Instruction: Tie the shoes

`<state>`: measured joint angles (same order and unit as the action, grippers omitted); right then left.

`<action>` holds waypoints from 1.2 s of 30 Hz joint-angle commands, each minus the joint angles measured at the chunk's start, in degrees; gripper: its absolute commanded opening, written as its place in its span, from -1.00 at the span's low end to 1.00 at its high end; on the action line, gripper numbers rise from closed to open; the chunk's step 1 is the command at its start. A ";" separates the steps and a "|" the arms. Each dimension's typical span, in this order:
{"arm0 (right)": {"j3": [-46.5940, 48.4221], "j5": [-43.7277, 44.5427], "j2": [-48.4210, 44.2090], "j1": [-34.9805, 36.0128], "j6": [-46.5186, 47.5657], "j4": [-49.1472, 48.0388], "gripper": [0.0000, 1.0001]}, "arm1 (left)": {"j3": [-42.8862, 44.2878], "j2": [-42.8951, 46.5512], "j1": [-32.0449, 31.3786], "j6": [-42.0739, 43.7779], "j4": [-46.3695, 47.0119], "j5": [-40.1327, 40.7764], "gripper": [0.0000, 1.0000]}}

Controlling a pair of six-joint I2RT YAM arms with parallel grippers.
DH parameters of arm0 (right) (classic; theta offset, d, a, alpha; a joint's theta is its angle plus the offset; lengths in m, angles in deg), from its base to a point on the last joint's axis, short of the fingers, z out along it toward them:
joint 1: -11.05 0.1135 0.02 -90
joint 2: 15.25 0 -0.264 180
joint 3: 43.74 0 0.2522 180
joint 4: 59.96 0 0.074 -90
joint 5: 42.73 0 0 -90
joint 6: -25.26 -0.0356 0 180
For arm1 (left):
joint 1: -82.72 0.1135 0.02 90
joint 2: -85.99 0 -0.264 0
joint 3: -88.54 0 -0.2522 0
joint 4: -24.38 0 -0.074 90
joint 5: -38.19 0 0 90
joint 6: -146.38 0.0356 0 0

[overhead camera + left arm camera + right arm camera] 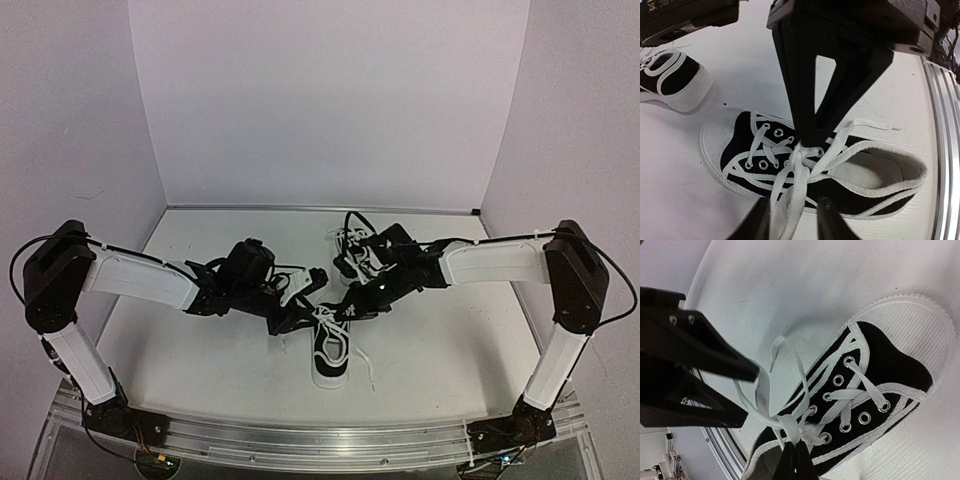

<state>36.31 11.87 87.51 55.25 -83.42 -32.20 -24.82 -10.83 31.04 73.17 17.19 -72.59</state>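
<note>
Lab: white booth walls, aluminium mounting rail.

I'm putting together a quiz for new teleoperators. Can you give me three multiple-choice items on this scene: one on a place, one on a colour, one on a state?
1. Seen from the top camera, where does the second shoe lie relative to the shoe being laced?
A) nearer the front
B) farther back
C) stacked on it

2. What colour are the laces?
A) black
B) red
C) white

3. How is the right end effector?
A) wide open
B) shut on the laces
C) out of view

Key:
1 B, the top view shows it behind the laced shoe.
2 C, they are white in every view.
3 B, its fingers meet where the strands bunch.
</note>
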 commanded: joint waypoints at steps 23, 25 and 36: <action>-6.43 -0.46 -6.35 -1.12 -3.15 -7.66 -1.00 | -5.25 5.13 0.11 1.03 2.67 3.43 -0.87; -6.35 -0.72 -6.16 -1.10 -3.33 -8.11 -1.00 | -5.72 7.14 -0.95 3.43 3.60 4.58 -0.72; -5.23 0.81 -3.43 -1.13 -4.65 -8.46 -1.00 | -2.80 8.05 -7.65 18.20 5.22 13.02 -0.36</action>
<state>30.01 12.25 82.45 54.43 -87.09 -39.33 -30.56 -2.67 24.40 84.35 20.61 -62.67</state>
